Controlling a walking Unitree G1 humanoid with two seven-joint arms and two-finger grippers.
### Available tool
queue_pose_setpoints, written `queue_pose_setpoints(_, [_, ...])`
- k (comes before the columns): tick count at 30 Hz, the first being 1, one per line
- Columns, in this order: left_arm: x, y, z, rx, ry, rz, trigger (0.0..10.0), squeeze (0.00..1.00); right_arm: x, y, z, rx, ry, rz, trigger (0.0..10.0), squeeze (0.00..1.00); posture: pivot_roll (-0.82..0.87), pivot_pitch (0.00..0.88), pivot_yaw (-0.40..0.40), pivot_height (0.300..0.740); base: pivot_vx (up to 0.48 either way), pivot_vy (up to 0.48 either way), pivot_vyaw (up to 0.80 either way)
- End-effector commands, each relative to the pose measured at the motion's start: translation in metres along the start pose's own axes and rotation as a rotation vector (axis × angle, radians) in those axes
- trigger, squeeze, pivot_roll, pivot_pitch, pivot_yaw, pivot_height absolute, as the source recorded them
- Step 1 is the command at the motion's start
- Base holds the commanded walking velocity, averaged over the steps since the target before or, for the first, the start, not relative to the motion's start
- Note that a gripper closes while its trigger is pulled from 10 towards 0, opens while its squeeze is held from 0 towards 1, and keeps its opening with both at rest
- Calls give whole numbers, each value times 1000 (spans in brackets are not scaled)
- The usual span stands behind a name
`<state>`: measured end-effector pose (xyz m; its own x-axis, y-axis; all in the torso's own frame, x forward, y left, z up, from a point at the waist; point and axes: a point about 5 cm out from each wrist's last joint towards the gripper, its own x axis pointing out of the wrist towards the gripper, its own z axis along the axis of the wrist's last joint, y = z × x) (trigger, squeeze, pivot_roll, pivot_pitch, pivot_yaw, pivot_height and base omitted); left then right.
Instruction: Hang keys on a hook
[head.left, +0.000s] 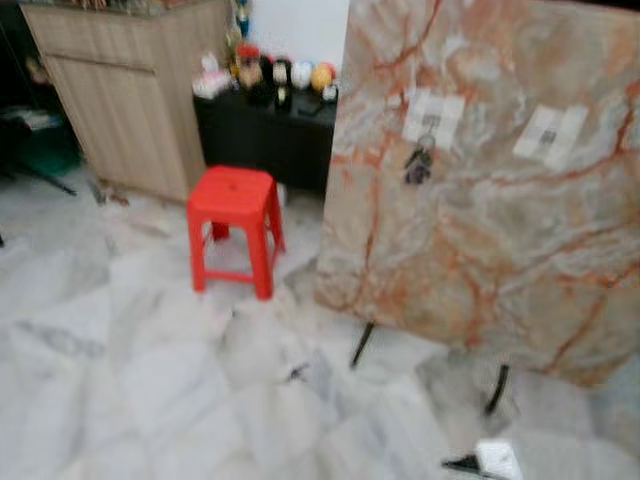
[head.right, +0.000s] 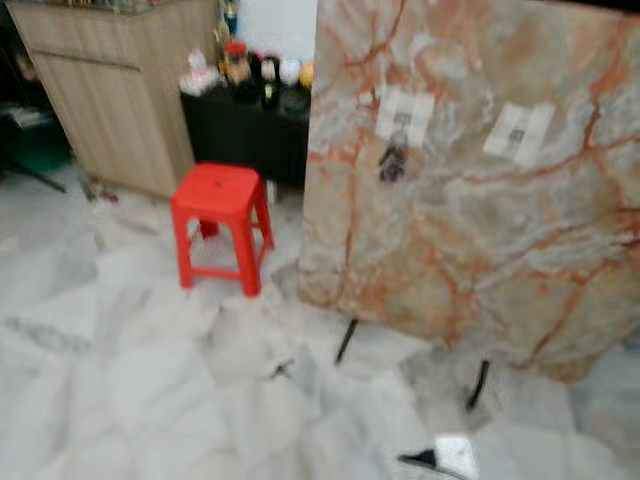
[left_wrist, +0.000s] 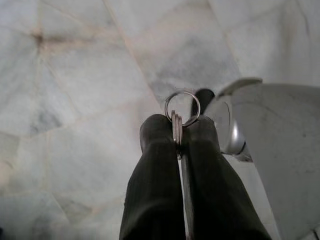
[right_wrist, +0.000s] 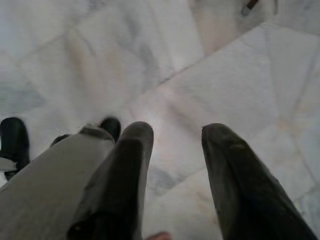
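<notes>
Left gripper (left_wrist: 176, 131) pinching key ring (left_wrist: 182, 107), seemingly another bunch (head.left: 418, 163) on board (head.left: 500, 240)

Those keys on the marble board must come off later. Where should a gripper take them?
Probably at the dangling bunch of keys, just below the white hook plate, coming straight from the front: the marble board backs them closely, and they hang free.

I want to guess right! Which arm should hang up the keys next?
Left, probably. The left gripper is shut on the key ring, while the right gripper is open and holds nothing. Both point down at the floor.
</notes>
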<state>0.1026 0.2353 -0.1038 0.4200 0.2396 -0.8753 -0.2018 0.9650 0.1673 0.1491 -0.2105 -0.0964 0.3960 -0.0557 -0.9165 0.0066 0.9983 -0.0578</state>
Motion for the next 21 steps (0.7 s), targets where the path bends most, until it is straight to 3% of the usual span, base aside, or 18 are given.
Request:
queue_pose_setpoints(1, [-1,-18,-7,5,36,-55,10000,0,-2,-13,4,4,-21,-35,10000,0,55,0,-95,740,0,-394,0])
queue_pose_setpoints(21, [-1,-20,-6,27,40,-73,10000,0,-1,-9,2,42,-35,-29,10000,0,34,0,-81,740,0,-394,0])
